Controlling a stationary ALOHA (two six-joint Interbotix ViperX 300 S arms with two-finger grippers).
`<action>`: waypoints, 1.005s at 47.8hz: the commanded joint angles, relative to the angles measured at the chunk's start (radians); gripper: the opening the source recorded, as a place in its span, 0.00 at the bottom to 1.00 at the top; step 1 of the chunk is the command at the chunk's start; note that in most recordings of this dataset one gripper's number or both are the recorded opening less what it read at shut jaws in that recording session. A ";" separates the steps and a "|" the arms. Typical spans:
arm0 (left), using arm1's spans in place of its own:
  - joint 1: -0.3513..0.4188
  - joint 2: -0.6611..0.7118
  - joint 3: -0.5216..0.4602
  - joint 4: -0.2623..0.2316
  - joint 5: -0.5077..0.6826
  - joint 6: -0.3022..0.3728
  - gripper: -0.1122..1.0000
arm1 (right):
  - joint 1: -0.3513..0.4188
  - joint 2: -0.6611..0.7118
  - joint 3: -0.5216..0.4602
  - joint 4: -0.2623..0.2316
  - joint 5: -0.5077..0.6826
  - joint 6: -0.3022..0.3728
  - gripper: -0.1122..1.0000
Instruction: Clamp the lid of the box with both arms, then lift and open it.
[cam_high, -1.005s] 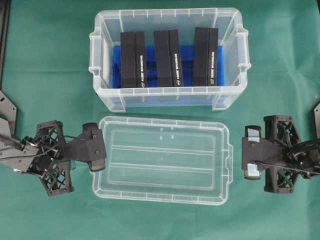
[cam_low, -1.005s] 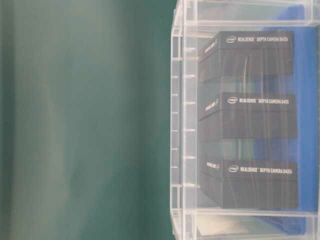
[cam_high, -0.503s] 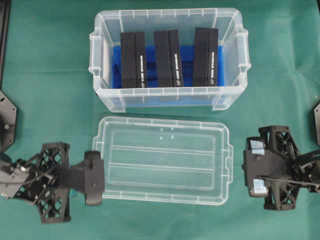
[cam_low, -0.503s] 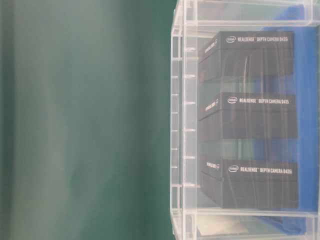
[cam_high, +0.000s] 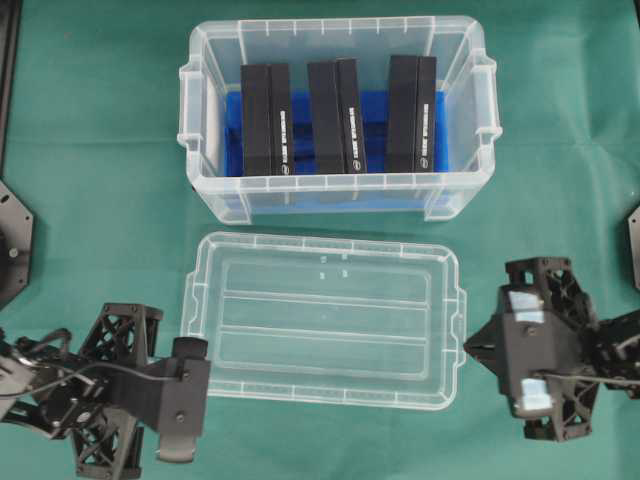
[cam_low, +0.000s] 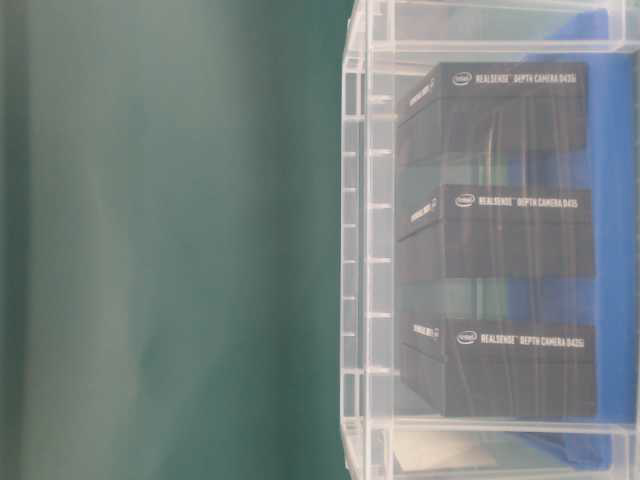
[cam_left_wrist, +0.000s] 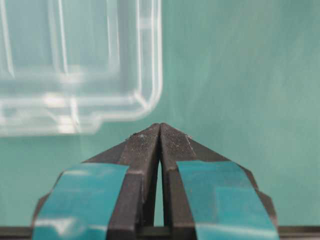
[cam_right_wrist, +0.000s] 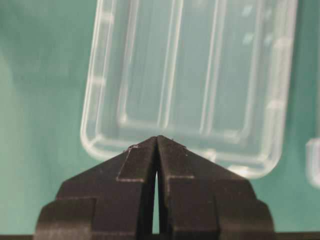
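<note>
black lattice-framed arms (cam_high: 110, 395); teal-taped fingers (cam_left_wrist: 137, 150); pale blue patches (cam_high: 522, 305)

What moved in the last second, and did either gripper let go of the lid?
Left gripper slid off the lid's left end toward its near-left corner; right gripper shifted nearer and turned. Both are shut on nothing. Lid and box stayed put.
</note>
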 joint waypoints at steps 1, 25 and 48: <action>-0.002 -0.057 -0.044 0.058 -0.002 0.006 0.11 | -0.002 -0.044 -0.040 -0.066 -0.003 -0.002 0.10; 0.183 -0.304 0.025 0.239 -0.123 0.080 0.11 | -0.206 -0.230 0.000 -0.368 -0.040 0.002 0.10; 0.477 -0.509 0.137 0.239 -0.313 0.235 0.11 | -0.436 -0.322 0.054 -0.503 -0.115 0.000 0.10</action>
